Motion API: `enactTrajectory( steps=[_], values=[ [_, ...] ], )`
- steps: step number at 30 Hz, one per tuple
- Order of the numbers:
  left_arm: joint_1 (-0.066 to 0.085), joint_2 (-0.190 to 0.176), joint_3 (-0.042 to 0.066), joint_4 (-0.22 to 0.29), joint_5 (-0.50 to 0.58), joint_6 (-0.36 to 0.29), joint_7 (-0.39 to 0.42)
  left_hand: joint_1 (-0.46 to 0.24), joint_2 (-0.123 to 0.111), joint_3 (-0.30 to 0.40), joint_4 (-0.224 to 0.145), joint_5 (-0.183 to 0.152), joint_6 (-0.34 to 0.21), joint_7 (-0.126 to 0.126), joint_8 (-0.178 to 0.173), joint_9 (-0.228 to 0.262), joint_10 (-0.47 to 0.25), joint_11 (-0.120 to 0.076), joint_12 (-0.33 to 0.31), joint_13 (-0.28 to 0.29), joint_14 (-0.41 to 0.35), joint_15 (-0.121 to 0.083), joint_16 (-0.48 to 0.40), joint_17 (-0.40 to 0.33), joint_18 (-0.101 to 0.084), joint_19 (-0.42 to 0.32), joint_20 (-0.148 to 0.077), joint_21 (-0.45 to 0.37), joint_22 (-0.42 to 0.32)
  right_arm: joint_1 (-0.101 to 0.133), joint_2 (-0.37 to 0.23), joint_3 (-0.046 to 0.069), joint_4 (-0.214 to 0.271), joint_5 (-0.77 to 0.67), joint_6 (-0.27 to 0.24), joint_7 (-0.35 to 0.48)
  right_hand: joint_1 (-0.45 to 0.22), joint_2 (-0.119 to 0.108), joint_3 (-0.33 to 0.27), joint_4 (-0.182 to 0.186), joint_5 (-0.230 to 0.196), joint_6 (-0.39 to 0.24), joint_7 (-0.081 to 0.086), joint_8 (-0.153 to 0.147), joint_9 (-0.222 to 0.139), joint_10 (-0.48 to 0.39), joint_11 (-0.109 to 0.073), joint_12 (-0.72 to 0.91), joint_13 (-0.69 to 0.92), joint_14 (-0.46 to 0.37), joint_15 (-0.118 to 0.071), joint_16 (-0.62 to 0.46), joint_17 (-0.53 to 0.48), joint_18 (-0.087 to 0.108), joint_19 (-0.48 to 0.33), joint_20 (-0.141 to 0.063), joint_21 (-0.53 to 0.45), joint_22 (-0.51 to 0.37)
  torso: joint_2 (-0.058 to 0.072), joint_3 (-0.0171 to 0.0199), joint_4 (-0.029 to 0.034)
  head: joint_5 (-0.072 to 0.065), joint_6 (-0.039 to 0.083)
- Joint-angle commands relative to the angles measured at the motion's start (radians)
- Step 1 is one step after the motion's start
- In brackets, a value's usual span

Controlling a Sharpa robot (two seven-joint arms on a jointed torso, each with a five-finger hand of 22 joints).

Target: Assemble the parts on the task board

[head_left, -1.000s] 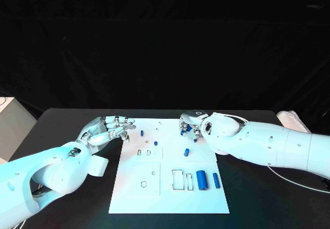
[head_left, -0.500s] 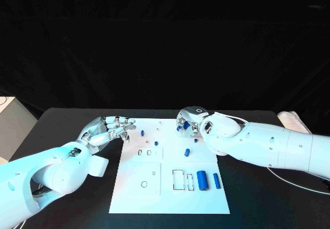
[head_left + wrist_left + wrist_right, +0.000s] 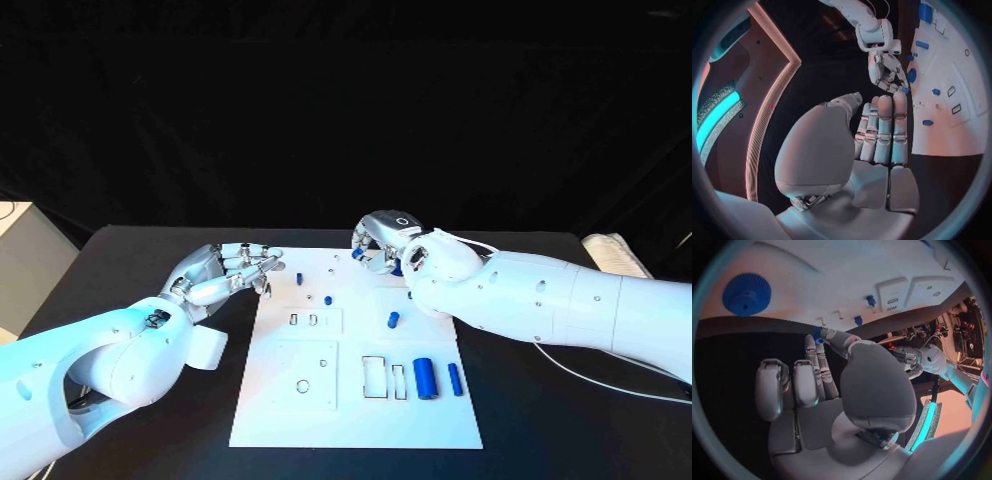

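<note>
The white task board lies in the middle of the black table. Blue parts stand or lie on it: small pegs, a thick cylinder and a slim one. My right hand hovers over the board's far edge and pinches a small blue part at its fingertips. A blue gear lies on the board close to that hand. My left hand waits at the board's left edge, holding nothing, fingers side by side.
A white bundle lies at the table's far right corner. A thin cable runs along the table under my right arm. A pale box stands beyond the table's left edge.
My right hand has risen and drifted left along the board's far edge with the small blue part. The left hand has stayed put.
</note>
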Motion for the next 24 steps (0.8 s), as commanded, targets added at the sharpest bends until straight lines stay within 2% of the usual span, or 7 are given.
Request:
enactTrajectory(
  steps=[1,6,15,20,24],
  values=[
    [0.001,0.004,0.001,0.003,-0.001,-0.001,0.019,-0.003,0.007,0.004,-0.001,-0.004,-0.001,-0.003,0.004,0.001,-0.004,-0.004,0.005,0.001,-0.003,-0.002,0.004,0.001,0.006,-0.005,-0.003,0.006,0.001,0.0,0.022,0.001,-0.029,0.018,-0.031,0.006,-0.004,0.007,0.004,0.004,-0.008,0.006,-0.002,0.006,0.001,0.009,-0.001,0.0,-0.001,0.03,-0.008,0.006,-0.002,-0.014,0.022,-0.003,0.003,-0.002,0.001,-0.0006,0.0005,0.002,0.0],
    [0.002,0.004,0.001,0.004,-0.001,-0.001,0.019,-0.003,0.007,0.004,-0.001,-0.004,-0.001,-0.003,0.004,0.001,-0.004,-0.004,0.005,0.001,-0.003,-0.002,0.004,0.001,0.006,-0.005,-0.003,0.006,0.001,-0.001,0.056,0.001,-0.068,0.047,-0.038,0.022,-0.003,0.009,0.005,0.003,-0.012,0.004,-0.001,0.006,0.003,0.007,-0.001,-0.001,-0.002,0.03,-0.008,0.006,-0.002,-0.013,0.021,-0.003,0.002,-0.003,0.004,-0.0004,0.003,0.003,0.0],
    [0.004,0.003,0.004,0.011,-0.001,0.001,0.02,-0.003,0.007,0.004,-0.001,-0.004,-0.001,-0.003,0.004,0.001,-0.004,-0.004,0.005,0.001,-0.003,-0.002,0.004,0.001,0.006,-0.005,-0.003,0.006,0.001,-0.009,0.104,0.001,-0.131,0.075,-0.035,0.037,-0.002,0.01,0.006,0.003,-0.013,0.002,0.0,0.005,0.003,0.006,0.0,-0.002,-0.002,0.03,-0.007,0.005,-0.004,-0.012,0.02,-0.003,-0.001,-0.007,0.008,-0.0053,0.0073,0.001,0.003],
    [0.007,0.002,0.005,0.013,-0.001,0.001,0.019,-0.004,0.006,0.004,-0.001,-0.004,-0.002,-0.003,0.004,0.002,-0.005,-0.004,0.005,0.001,-0.004,-0.002,0.005,0.001,0.006,-0.006,-0.003,0.008,0.002,-0.013,0.118,0.001,-0.149,0.085,-0.023,0.045,-0.002,0.01,0.006,0.002,-0.013,0.002,0.0,0.005,0.003,0.005,0.0,-0.003,-0.002,0.029,-0.007,0.005,-0.005,-0.012,0.019,-0.003,-0.001,-0.007,0.011,-0.0073,0.0109,0.001,0.0],
    [0.01,0.001,0.006,0.013,-0.001,0.001,0.019,-0.004,0.006,0.004,-0.001,-0.004,-0.002,-0.003,0.004,0.002,-0.005,-0.004,0.005,0.001,-0.004,-0.002,0.005,0.001,0.006,-0.006,-0.003,0.008,0.002,-0.015,0.126,0.0,-0.158,0.091,-0.017,0.05,-0.002,0.01,0.006,0.002,-0.013,0.002,0.0,0.005,0.003,0.005,0.0,-0.003,-0.002,0.029,-0.007,0.005,-0.005,-0.012,0.019,-0.003,-0.001,-0.007,0.011,-0.0077,0.0109,0.002,-0.002]
  ],
)
